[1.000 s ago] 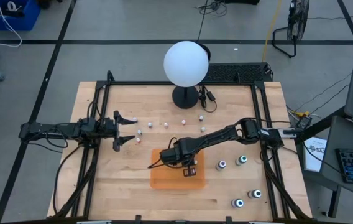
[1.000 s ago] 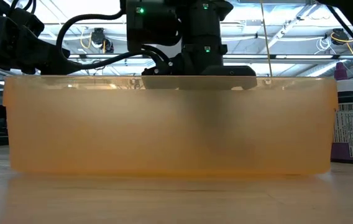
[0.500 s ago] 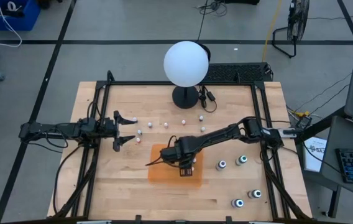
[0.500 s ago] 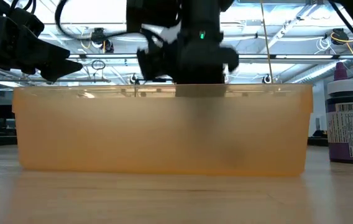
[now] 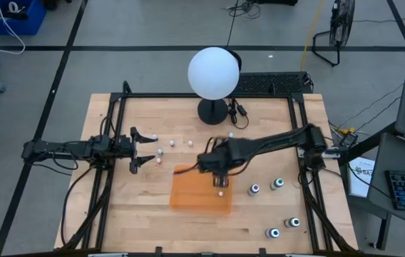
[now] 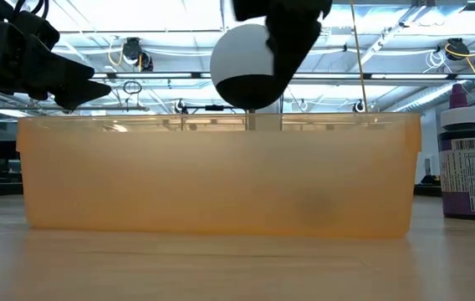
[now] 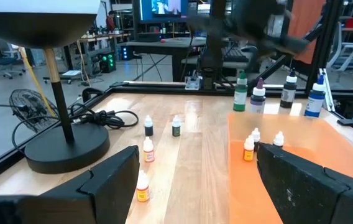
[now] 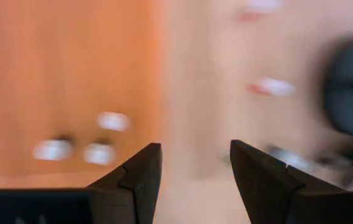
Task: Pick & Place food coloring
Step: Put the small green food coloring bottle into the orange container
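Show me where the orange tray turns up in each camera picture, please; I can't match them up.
High view: the orange tray lies at the table's middle, near the front edge.
Low view: its wall fills the picture's middle band.
Left wrist view: it is the orange floor on the right side.
Right wrist view: it is the blurred orange area on the left.
Shared landmark: the lamp, standing beyond the tray.

The tray (image 5: 192, 196) below the right gripper (image 5: 219, 173) is translucent orange. The small bottles (image 7: 249, 148) in it are whitish with orange bodies. Beside the right gripper, the bigger bottles (image 5: 277, 183) are dark with white-ringed blue-green tops; one (image 6: 465, 167) looks purple with a white label. The lamp globe (image 5: 214, 73) is white on a black base. The table (image 5: 145, 207) is pale wood. Both grippers are black.
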Tool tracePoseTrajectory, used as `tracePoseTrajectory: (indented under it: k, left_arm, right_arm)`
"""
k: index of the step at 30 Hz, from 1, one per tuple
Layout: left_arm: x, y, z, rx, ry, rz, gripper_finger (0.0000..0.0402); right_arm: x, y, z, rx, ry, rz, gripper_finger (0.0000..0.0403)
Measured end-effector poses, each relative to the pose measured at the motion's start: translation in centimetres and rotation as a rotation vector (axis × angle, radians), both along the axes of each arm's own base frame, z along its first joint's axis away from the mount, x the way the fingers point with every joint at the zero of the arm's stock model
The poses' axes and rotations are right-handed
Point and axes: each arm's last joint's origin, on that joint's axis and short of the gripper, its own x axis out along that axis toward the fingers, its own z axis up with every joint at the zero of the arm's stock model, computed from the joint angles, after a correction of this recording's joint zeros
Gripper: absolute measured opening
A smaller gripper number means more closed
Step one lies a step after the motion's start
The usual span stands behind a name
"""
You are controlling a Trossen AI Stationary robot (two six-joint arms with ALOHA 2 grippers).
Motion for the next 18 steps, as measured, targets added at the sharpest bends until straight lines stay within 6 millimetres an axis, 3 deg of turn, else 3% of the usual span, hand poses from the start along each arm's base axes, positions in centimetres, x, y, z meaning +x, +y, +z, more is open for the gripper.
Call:
tracePoseTrajectory:
  k: [3,6,12,18]
  left_arm:
    - [0.0,0.0,0.0,0.000,-0.001,0.000,0.0324]
    - [0.0,0.0,0.0,0.000,-0.002,0.000,0.0324]
    - [0.0,0.0,0.0,0.000,-0.001,0.000,0.0324]
    - [0.0,0.0,0.0,0.000,-0.001,0.000,0.0324]
  right_arm:
    - [-2.2,-2.2,1.3,-0.066,-0.032,-0.074,0.0184]
    - [-4.3,-4.9,1.1,-0.043,-0.050,-0.165,0.0195]
    - [-7.1,-9.6,-2.9,0.058,-0.066,-0.256,0.0227]
    - [-7.7,-11.4,-6.4,0.105,-0.121,-0.231,0.0242]
